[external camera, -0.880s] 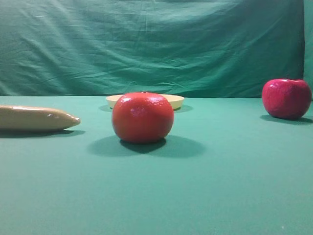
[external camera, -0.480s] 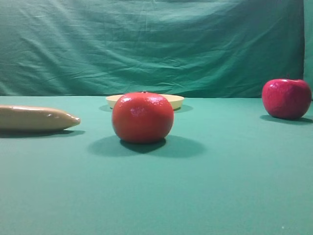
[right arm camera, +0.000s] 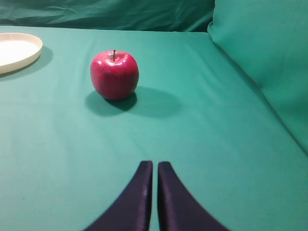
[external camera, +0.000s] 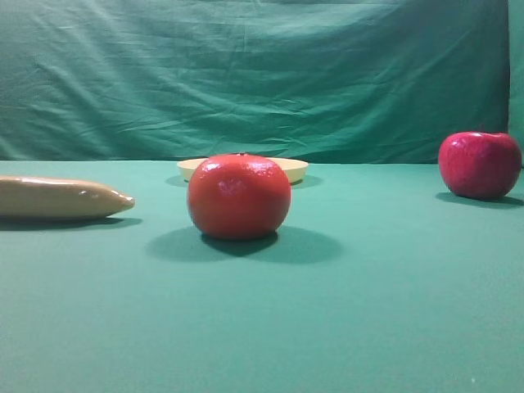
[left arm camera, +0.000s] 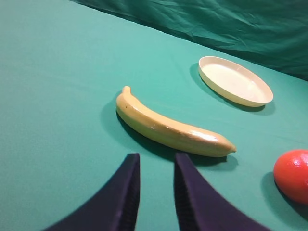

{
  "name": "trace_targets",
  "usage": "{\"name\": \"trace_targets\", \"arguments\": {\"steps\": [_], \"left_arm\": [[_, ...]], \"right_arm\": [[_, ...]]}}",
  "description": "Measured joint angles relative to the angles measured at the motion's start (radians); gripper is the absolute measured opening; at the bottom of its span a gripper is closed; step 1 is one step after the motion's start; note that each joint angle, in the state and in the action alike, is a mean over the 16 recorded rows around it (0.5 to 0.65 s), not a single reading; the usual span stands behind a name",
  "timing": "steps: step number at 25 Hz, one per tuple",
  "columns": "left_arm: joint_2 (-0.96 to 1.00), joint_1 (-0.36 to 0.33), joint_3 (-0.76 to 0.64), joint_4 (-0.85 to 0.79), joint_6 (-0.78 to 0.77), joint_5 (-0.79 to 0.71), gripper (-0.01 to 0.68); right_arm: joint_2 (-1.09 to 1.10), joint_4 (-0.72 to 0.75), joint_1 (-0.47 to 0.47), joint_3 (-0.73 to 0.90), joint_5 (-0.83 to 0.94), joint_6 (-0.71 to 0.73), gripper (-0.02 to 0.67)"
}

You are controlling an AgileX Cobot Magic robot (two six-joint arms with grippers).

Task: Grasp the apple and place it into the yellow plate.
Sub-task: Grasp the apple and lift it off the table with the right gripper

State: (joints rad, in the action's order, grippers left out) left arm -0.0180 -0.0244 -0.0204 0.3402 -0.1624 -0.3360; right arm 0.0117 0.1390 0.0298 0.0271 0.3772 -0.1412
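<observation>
**Apple sits free on the worktop, both grippers off it**

Right now the apple (external camera: 480, 164) stands upright on the green worktop (external camera: 393, 311) toward its right edge, stem up, nothing touching it. In the right wrist view the apple (right arm camera: 114, 74) is ahead of the right gripper (right arm camera: 154, 192) and slightly to its left, well apart from it. That gripper's two dark fingers are pressed almost together with only a thin slit between them, clenched on nothing.

The yellow plate (external camera: 293, 169) lies flat near the back edge at the middle, partly hidden in the exterior view behind the red tomato (external camera: 239, 196), which sits in front of it. Nothing lies in the plate (left arm camera: 235, 81), as the left wrist view shows. The plate's rim (right arm camera: 19, 50) also shows at the left edge of the right wrist view, well apart from the apple.

A banana (left arm camera: 171, 126) lies on its side toward the left edge, just ahead of the left gripper (left arm camera: 155, 192). Its fingers are parted with a clear gap, released, holding nothing.
</observation>
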Motion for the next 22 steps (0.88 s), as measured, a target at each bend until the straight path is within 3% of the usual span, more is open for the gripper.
{"name": "trace_targets", "arguments": {"steps": [8,22], "left_arm": [[0.0,0.0,0.0,0.0,0.0,0.0,0.157],[0.0,0.0,0.0,0.0,0.0,0.0,0.157]], "right_arm": [[0.0,-0.011,0.0,0.0,-0.024,-0.006,0.0],[-0.048,-0.091,0.0,-0.056,-0.23,-0.042,0.0]]}}
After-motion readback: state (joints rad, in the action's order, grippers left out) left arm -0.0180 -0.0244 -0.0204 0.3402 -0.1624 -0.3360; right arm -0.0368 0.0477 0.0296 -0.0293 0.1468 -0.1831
